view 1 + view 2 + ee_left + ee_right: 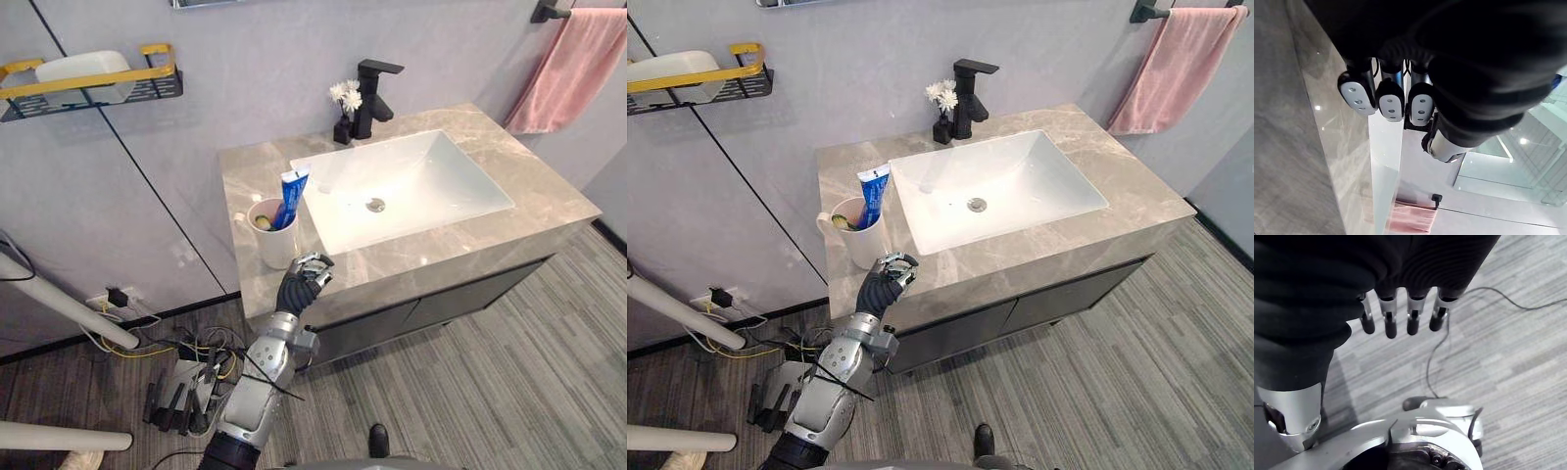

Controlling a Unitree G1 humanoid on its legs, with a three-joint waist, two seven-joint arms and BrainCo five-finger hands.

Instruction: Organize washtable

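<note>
Left eye view, then: where do we find the cup?

— On the counter, at its front left corner, left of the sink. Our left hand sits at the counter's front edge, just beside the cup's base. From the hand, the cup lies back and to the left, toward the wall. We cannot tell whether they touch.

And the hand's fingers?

— Curled in on themselves with nothing inside; the left wrist view shows the fingertips folded back. Our right hand hangs over the floor, fingers loose and straight, so the left is plainly nearer.

What do we count?

— One cup, with one toothpaste tube standing in it, its long axis nearly upright and leaning toward the sink. There is also a small yellow-green thing in the cup that we can't name. One faucet, one little vase of white flowers beside it, one pink towel.

So the next move?

— We judge the fingers must uncurl before they can wrap the cup from its front right.
</note>
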